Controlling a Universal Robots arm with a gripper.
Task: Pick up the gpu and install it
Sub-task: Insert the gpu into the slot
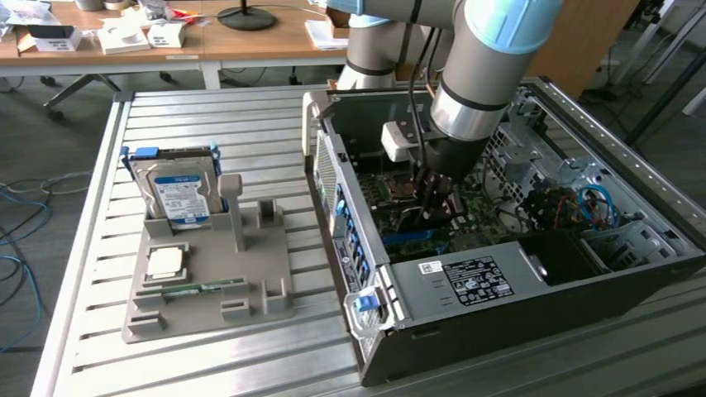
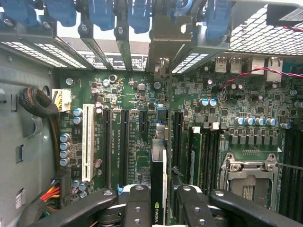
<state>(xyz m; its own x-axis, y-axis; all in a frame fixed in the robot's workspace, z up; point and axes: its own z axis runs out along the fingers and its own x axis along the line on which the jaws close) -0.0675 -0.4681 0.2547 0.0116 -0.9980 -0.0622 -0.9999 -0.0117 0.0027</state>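
The gpu [image 2: 158, 177] shows edge-on in the wrist view as a thin dark card with a green logo. My gripper [image 2: 159, 208] is shut on it, with a black finger [image 2: 137, 203] on either side. The card runs over the green motherboard [image 2: 137, 156] toward the case's rear wall, and its silver bracket [image 2: 163, 45] stands among the blue slot latches. Whether the card's edge sits in a slot is hidden. In the exterior view my gripper [image 1: 434, 203] reaches down inside the open computer case [image 1: 464, 281], over the motherboard.
Left of the case in the exterior view, a grey fixture [image 1: 264, 289] holds a hard drive [image 1: 182, 194], a processor chip [image 1: 165, 263] and a green memory stick [image 1: 198, 289]. A white slot [image 2: 87, 142], a processor socket [image 2: 248, 177] and a black cable [image 2: 40, 106] surround the card.
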